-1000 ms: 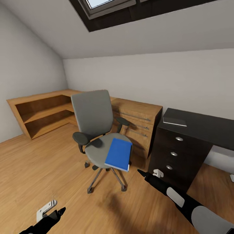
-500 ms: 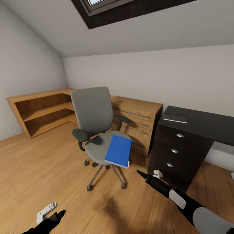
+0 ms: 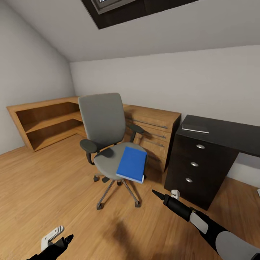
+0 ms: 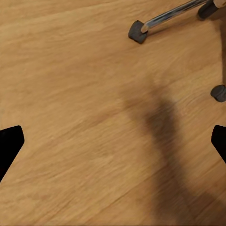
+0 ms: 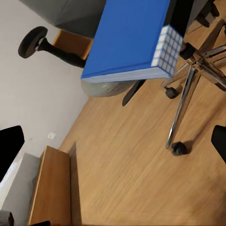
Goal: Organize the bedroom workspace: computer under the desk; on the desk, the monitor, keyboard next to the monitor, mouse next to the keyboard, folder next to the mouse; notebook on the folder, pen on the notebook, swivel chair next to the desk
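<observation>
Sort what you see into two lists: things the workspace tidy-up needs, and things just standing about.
Needed:
grey swivel chair
bright blue flat folder
black-topped desk
thin grey notebook

Standing about:
light wood cabinet
open wooden shelf unit
dark-framed skylight

Light wood cabinet (image 3: 153,135) with bar handles, open corner shelving (image 3: 47,124)

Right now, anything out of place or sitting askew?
Yes: the blue folder lies on the swivel chair seat, skewed and overhanging its front edge, not on the desk. The chair also stands apart from the desk.
</observation>
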### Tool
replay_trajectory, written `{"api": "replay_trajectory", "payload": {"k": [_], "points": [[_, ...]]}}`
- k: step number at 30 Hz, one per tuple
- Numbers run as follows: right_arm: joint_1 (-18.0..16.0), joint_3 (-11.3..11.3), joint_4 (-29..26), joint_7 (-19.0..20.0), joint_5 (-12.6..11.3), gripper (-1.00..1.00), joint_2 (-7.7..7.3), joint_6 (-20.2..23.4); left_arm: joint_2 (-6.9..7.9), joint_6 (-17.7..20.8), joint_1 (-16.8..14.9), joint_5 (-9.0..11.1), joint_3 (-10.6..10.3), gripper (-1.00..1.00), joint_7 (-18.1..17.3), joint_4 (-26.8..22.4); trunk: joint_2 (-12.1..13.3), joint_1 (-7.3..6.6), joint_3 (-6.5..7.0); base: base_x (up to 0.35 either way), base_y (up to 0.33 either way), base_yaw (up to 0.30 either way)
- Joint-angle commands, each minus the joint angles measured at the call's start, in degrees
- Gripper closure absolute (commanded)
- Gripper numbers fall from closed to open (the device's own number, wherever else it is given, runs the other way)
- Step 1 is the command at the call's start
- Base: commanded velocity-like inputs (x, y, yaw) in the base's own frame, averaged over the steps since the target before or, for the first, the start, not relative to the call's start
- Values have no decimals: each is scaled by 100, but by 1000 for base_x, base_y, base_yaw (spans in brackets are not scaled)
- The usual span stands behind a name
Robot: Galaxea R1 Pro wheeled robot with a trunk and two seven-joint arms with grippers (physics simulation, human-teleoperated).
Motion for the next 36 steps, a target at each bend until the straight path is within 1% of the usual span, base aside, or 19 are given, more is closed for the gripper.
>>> {"api": "replay_trajectory", "payload": {"k": [1,5,6,11,14,20,34,36], "points": [[-4,23,20,210,-60,-100,-25,53,0,24,-1,61,-1,-100,45,-10,-44,22,-24,0,0,0],[-4,21,101,607,-66,-100,-87,61,0,24,-2,61,-1,-100,45,-9,-204,110,-95,0,0,0],[-4,19,142,775,-72,-100,-129,64,0,24,-2,61,-2,-100,45,-9,-245,132,-113,0,0,0],[-4,16,201,1080,-92,-100,-265,77,0,24,-1,62,-2,-100,45,-9,-445,241,-203,0,0,0],[-4,11,215,1179,-100,-100,-320,85,0,24,-1,62,-2,-100,45,-5,-565,307,-257,0,0,0],[-4,6,226,1287,-110,-100,-371,105,0,24,-2,64,-2,-100,45,-2,-806,439,-365,0,0,0],[-4,5,229,1627,-114,-100,-391,138,0,24,-1,67,-2,-100,45,45,-1368,747,-616,0,0,0],[-4,5,229,1682,-117,-100,-411,139,0,24,-1,65,-2,-100,45,60,-1370,752,-660,0,0,0]]}}
